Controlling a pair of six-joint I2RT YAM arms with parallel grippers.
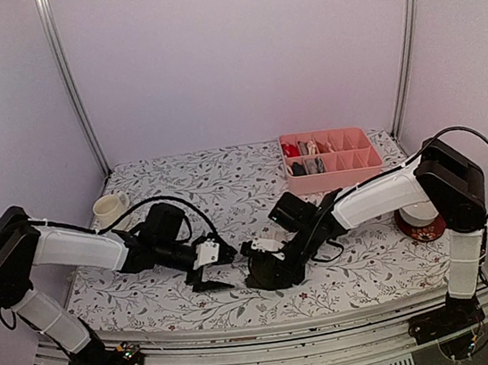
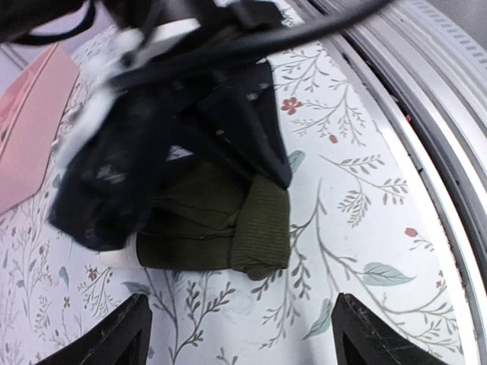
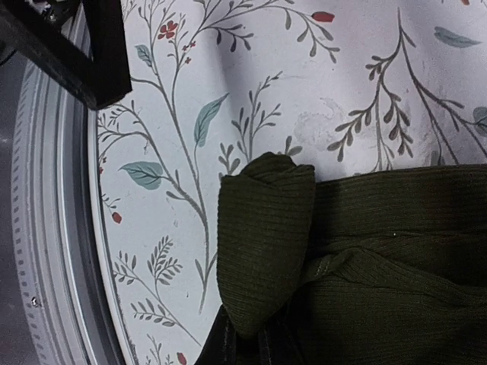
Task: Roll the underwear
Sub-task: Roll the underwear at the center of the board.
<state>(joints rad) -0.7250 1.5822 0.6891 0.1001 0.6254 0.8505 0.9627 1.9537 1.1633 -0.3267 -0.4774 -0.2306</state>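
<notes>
The dark olive underwear [image 2: 217, 224] lies bunched on the flowered cloth [image 2: 365, 198], close to its near edge. It's a ribbed knit folded over itself, with one thick doubled flap turned out toward that edge. Far back in the pink tray [image 1: 359, 136] sit a rust-red piece [image 1: 290, 149] and a whitish piece [image 1: 311, 147], too small to make out

The underwear [image 3: 380, 251] is matt, ribbed knit cloth; the table cover [image 3: 319, 84] looks smooth and printed.
</notes>
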